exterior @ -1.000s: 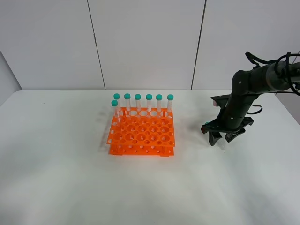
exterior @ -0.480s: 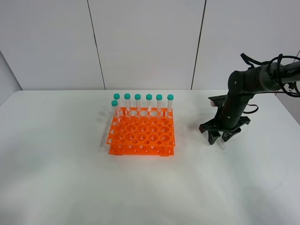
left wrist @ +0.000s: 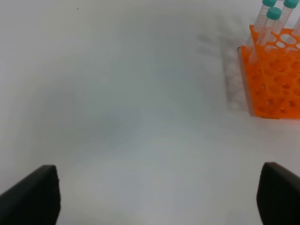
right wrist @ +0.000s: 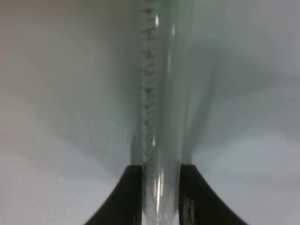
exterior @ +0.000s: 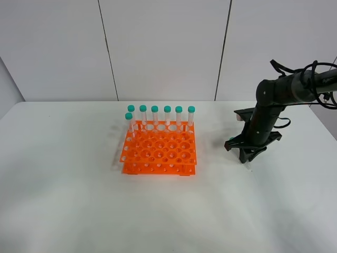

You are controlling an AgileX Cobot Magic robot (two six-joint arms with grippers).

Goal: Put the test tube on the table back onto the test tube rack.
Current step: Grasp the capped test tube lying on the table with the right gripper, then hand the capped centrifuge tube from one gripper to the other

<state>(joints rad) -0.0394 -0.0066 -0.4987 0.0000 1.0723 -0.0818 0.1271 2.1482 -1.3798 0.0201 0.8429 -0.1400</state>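
Observation:
The test tube (right wrist: 159, 117), clear with faint printed graduations, lies on the white table (exterior: 79, 200) between the two black fingers (right wrist: 126, 197) of my right gripper (right wrist: 160, 197), which is shut on it. From above, the right gripper (exterior: 247, 154) is pressed down on the table to the right of the orange test tube rack (exterior: 159, 150), and it hides most of the tube. My left gripper (left wrist: 157, 194) is open with nothing between its fingers, well above bare table, with the rack (left wrist: 274, 79) off to one side.
Several teal-capped tubes (exterior: 167, 113) stand upright in the rack's back row, and one more stands at its left edge. At least three of these tubes (left wrist: 272, 21) show in the left wrist view. The right arm's black cables (exterior: 310, 68) loop at the far right.
The right gripper's jaws have come together on the test tube lying on the table. The right arm shifted slightly left a second ago and has held still since. The left gripper has not changed.

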